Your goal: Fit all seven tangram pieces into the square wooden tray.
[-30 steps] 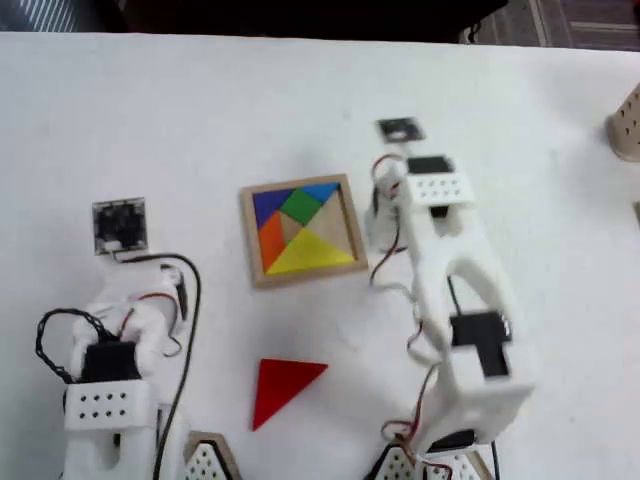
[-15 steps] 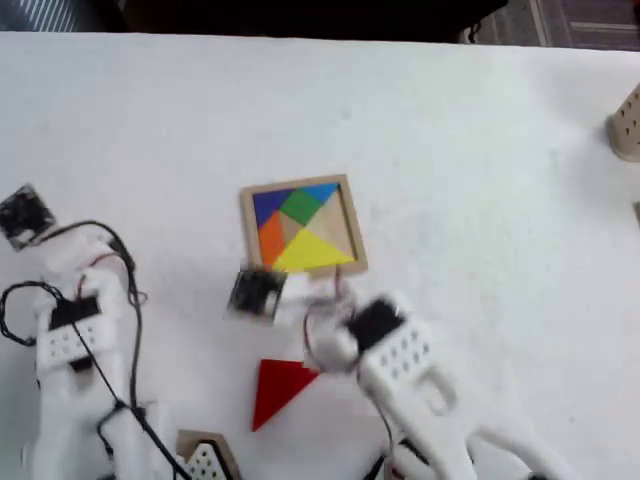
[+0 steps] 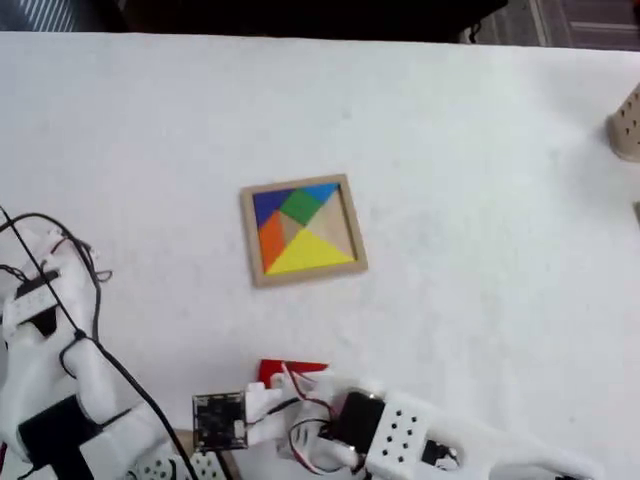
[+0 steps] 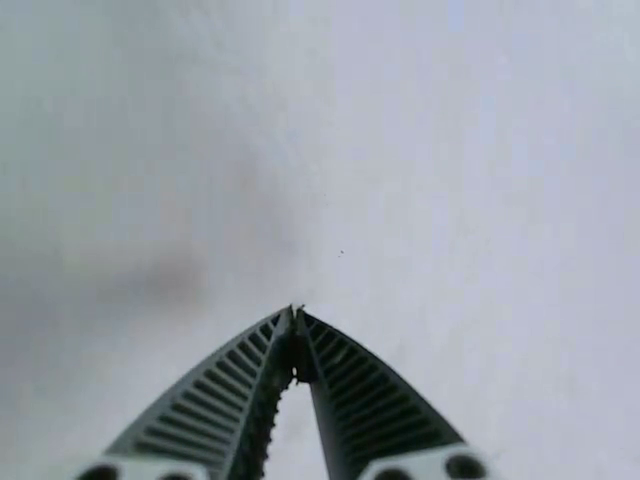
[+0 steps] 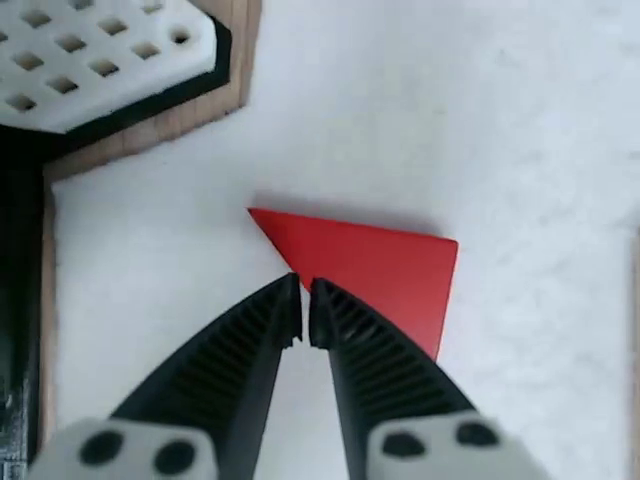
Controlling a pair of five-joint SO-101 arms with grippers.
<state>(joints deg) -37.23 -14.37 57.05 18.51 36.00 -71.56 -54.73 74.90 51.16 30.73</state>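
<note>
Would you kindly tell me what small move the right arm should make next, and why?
Probably open the right gripper and lower it around the red triangle: its fingers sit shut above that piece, which lies on the table outside the tray.

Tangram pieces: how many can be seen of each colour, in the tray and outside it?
Dark blue piece: 1
Light blue piece: 1
Green piece: 1
Orange piece: 1
Yellow piece: 1
Red piece: 1, outside the wooden tray
Total: 6; pale patches in the tray may be bare wood.
</note>
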